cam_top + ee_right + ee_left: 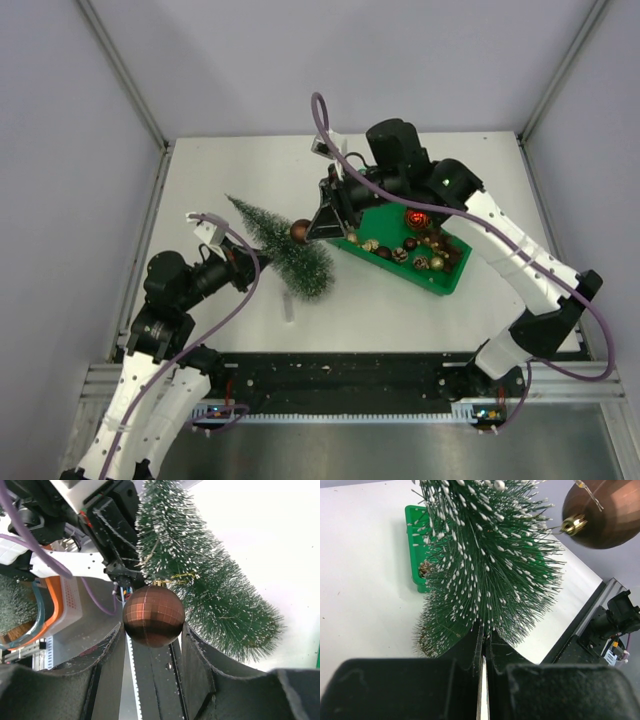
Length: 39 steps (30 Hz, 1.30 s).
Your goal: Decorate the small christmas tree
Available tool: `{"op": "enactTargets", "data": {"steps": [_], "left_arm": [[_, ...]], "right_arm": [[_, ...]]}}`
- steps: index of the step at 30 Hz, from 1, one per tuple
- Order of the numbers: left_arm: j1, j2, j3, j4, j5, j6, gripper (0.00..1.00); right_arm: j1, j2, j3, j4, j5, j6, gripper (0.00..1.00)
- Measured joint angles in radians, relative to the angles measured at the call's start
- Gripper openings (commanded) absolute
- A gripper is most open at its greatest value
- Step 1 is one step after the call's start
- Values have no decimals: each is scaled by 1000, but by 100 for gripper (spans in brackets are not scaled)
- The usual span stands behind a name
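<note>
The small christmas tree (pixel 285 245) lies tilted, tip toward the back left, frosted green bristles spreading at its lower end (pixel 485 565). My left gripper (pixel 248 260) is shut on it from the left; in the left wrist view the jaws (pixel 484 637) pinch in among the lower bristles. My right gripper (pixel 316 226) is shut on a brown faceted ball ornament (pixel 153 615), gold cap toward the tree (pixel 200 575). The ball (pixel 299 231) (pixel 602 515) sits right against the tree's right side. The tree's base is mostly hidden by bristles.
A green tray (pixel 445 287) with several ornaments, among them a shiny red ball (pixel 416 219), lies right of the tree under the right arm. A small white piece (pixel 288 308) lies on the table near the tree's wide end. Metal frame posts line the table edges.
</note>
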Motion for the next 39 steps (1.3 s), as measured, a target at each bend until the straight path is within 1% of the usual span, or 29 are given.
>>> {"op": "enactTargets", "data": {"steps": [6,14,23,28,32,36,39], "left_arm": [[0,2,0,1,0,-5,0],[0,2,0,2,5,-5,0],[0,2,0,2,16,-5,0],[0,1,0,2,20,-5,0],[0,1,0,5,24,-6,0],[0,1,0,5,33,-6,0],[0,0,0,5,40,-7,0]], "right_arm": [[0,0,66,11,-16,4,24],[0,24,129,22,31,5,24],[-1,54,113,21,98,-3,25],[-15,51,27,27,138,-13,27],[-28,51,-23,34,164,-14,34],[-38,38,-62,67,172,-13,49],[-42,19,-88,87,173,-8,56]]}}
